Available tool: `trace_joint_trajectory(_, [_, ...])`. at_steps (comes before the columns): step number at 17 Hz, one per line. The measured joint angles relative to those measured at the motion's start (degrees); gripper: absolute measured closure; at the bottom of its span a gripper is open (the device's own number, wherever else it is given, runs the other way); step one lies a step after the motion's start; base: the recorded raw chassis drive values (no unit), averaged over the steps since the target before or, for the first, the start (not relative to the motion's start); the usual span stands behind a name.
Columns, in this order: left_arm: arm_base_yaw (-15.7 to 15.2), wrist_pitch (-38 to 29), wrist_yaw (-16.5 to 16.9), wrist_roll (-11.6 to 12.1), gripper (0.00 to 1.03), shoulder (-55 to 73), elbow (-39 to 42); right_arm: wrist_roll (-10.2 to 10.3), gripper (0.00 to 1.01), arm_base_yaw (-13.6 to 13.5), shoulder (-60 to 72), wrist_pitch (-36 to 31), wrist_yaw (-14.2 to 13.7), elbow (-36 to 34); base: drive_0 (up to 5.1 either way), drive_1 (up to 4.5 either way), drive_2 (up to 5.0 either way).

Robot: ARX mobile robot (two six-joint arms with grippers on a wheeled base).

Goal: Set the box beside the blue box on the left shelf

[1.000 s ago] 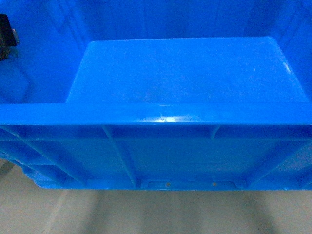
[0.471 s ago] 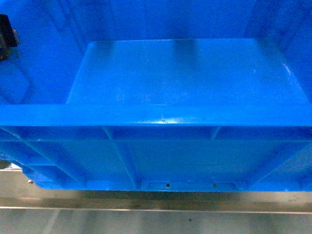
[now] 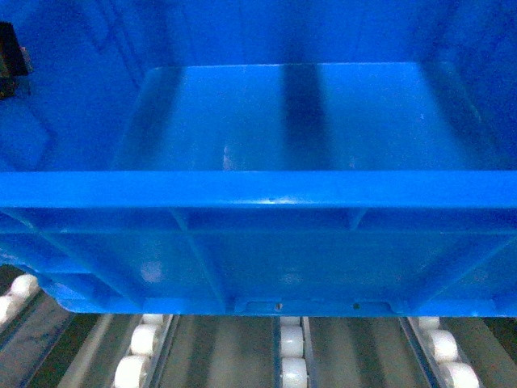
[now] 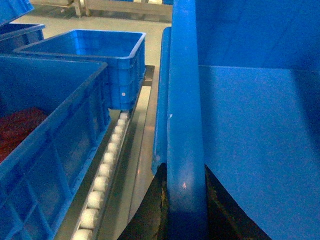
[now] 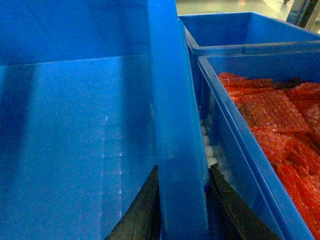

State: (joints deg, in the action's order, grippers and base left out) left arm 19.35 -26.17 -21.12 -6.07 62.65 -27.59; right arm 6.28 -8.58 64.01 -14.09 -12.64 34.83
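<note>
We carry box [image 3: 258, 194] over left shelf [image 3: 292, 364] rollers, not set down yet. Left claw [image 4: 186, 200] and right claw [image 5: 182, 200] each pinch opposite rim, so box stays level btw neighbour crates [image 4: 45, 125].

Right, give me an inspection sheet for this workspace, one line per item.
Surface: roller rails of the left shelf show under the crate; white rollers run along several rails.
Job's things: the box is held over the rails, inside bare.
Clutter: neighbouring blue crates; an empty one and a nearer one with red contents on the left, one with red bubble wrap on the right, another behind it.
Grippers: left gripper clamped over the box's left rim, right gripper over its right rim.
Cables: nothing seen.
Surroundings: pale floor beyond the rack.
</note>
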Motion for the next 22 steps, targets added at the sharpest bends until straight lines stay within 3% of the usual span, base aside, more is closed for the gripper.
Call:
trace_joint_trajectory(2, [0.0, 0.1, 0.0, 0.0, 0.92, 0.0, 0.0, 0.0, 0.83, 0.0, 0.0, 0.2, 0.1, 0.0, 0.1, 3.54, -3.3])
trace_joint_trajectory(22, [0.0, 0.0, 0.0, 0.0, 0.93, 0.2, 0.0, 0.0, 0.83, 0.0, 0.1, 0.1, 0.0, 0.0, 0.0, 0.00, 0.0])
